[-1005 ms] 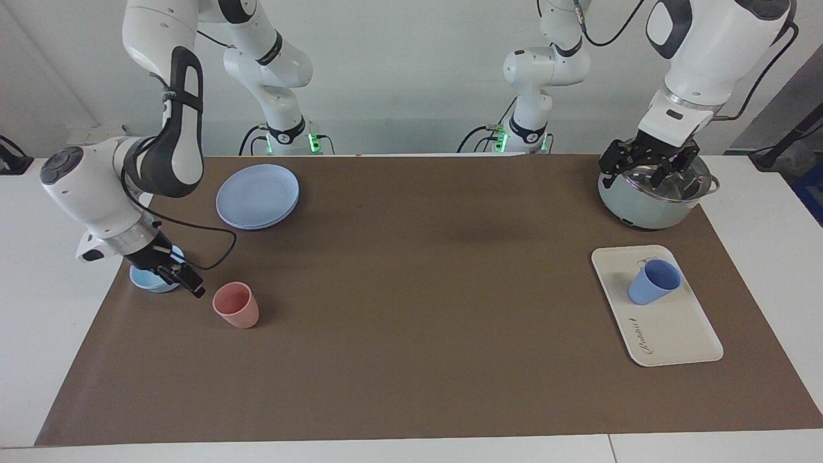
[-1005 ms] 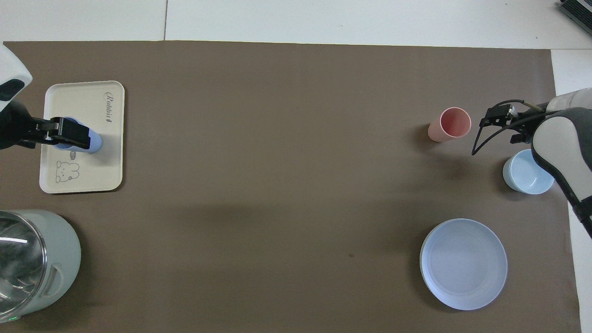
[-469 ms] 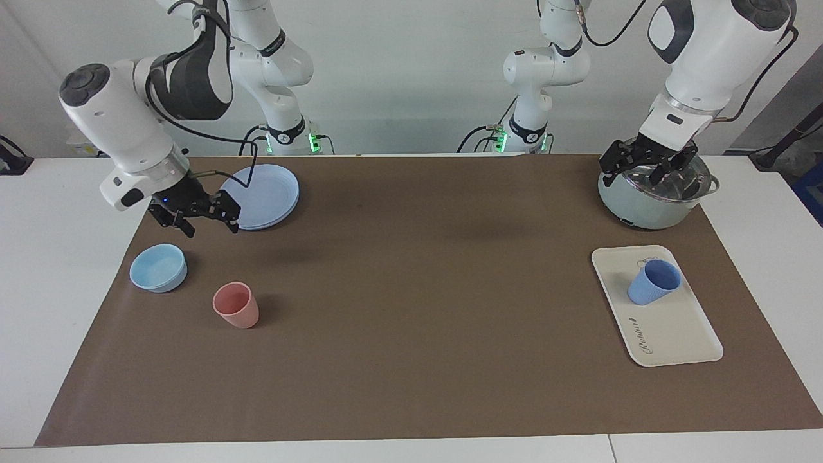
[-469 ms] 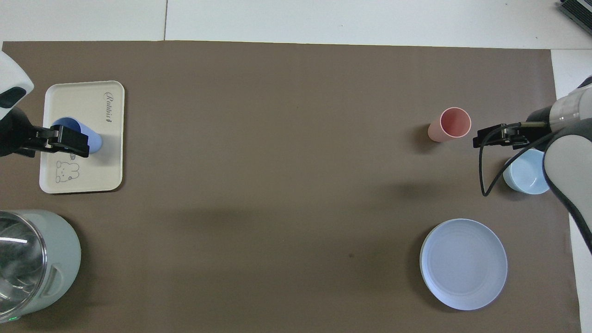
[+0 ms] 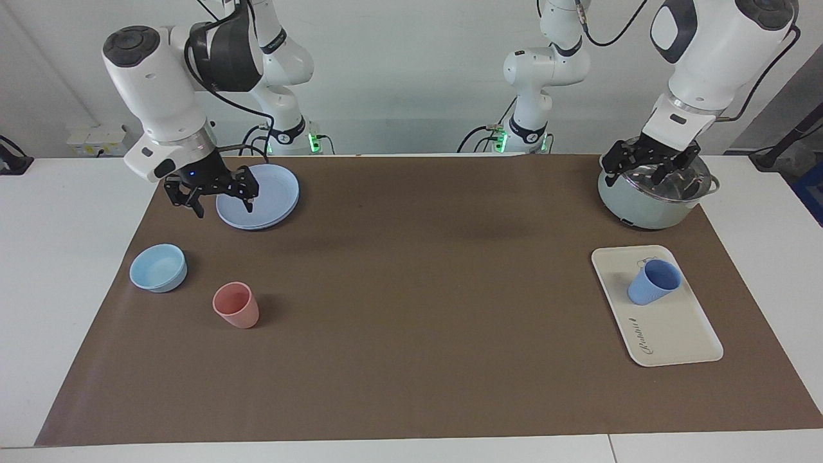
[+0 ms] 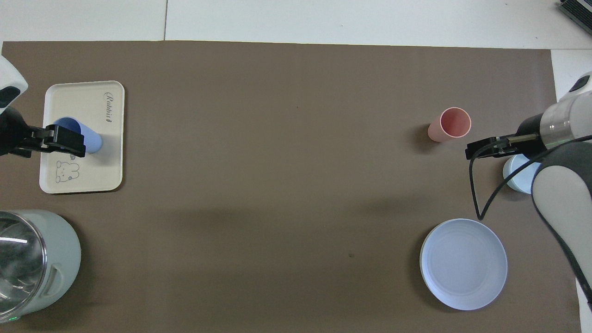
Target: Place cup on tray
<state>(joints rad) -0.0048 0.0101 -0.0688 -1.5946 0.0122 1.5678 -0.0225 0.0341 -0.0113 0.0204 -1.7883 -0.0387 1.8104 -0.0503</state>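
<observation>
The periwinkle cup (image 5: 654, 281) stands mouth up on the cream tray (image 5: 672, 331), on the half nearer the robots, next to the bear drawing. Nothing touches it. My left gripper (image 5: 649, 164) hangs open and empty in the air over the table. Seen from above, the left gripper (image 6: 69, 140) overlaps part of the cup (image 6: 92, 141) on the tray (image 6: 92, 178). My right gripper (image 5: 220, 200) is open and empty, raised over the table; in the overhead view the right gripper (image 6: 478, 150) shows edge-on.
A pale green pot (image 5: 646, 206) stands at the left arm's end, nearer the robots than the tray. At the right arm's end are a round blue plate (image 5: 263, 193), a light-blue bowl (image 5: 158, 267) and a pink cup (image 5: 236, 305).
The right gripper has risen from beside the bowl and pink cup and swung toward the robots. The left gripper barely moved. The cup stayed put.
</observation>
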